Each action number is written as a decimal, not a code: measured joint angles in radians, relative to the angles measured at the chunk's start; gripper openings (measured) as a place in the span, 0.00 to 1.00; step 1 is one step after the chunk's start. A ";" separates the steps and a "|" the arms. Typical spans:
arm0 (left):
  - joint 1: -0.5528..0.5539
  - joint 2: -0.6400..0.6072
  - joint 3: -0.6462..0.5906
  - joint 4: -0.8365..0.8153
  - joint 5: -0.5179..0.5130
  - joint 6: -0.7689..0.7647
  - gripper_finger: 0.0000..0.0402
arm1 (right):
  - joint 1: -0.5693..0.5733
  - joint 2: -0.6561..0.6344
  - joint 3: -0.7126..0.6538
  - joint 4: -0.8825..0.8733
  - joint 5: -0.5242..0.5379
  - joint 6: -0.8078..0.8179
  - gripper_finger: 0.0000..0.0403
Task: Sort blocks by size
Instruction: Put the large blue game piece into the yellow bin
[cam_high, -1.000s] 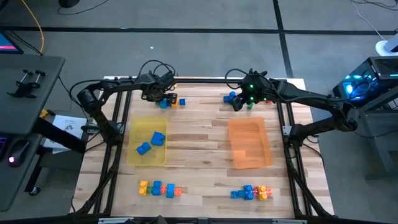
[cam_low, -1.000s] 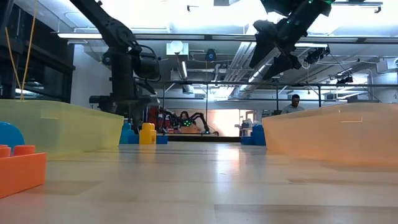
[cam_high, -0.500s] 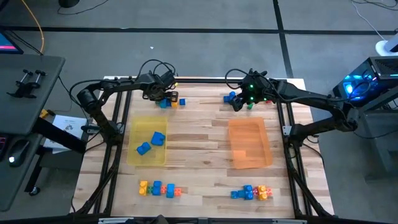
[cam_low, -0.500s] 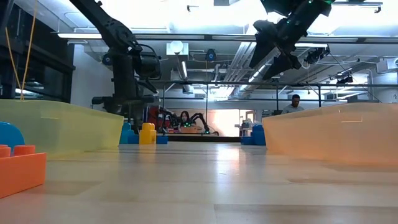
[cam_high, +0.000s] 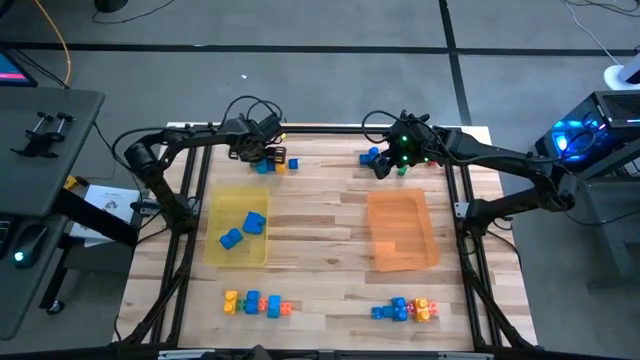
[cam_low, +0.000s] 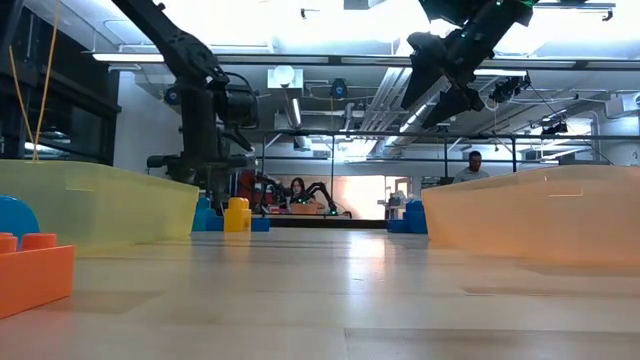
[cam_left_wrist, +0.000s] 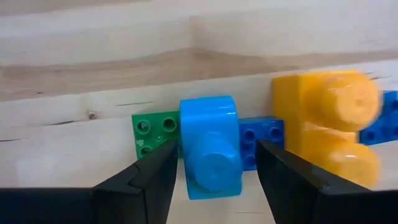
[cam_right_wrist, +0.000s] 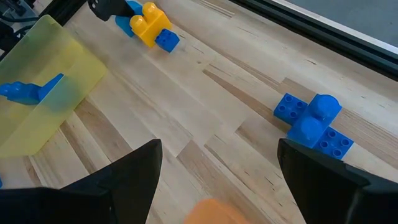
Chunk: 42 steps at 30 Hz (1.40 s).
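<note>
Wooden table (cam_high: 320, 215) unchanged; left hand (cam_left_wrist: 211, 177) still hangs spread astride a blue block (cam_left_wrist: 209, 146), grasp pending; right hand (cam_right_wrist: 217, 180) waits spread.

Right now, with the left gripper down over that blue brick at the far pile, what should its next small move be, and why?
Probably shut the fingers. The left gripper is open, with its fingers on either side of the large blue brick, which sits between a green block and a small blue block. Once gripped, it could lift toward the yellow tray.
</note>
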 joint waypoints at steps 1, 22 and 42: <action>0.000 0.011 0.000 -0.004 0.005 0.000 0.50 | 0.000 0.000 0.000 0.000 0.000 0.000 0.78; 0.029 -0.015 -0.003 0.004 0.006 0.029 0.25 | 0.000 0.000 0.000 0.001 0.000 0.007 0.78; -0.134 -0.564 0.000 -0.181 0.275 0.214 0.19 | 0.000 0.000 0.000 0.004 0.011 0.002 0.78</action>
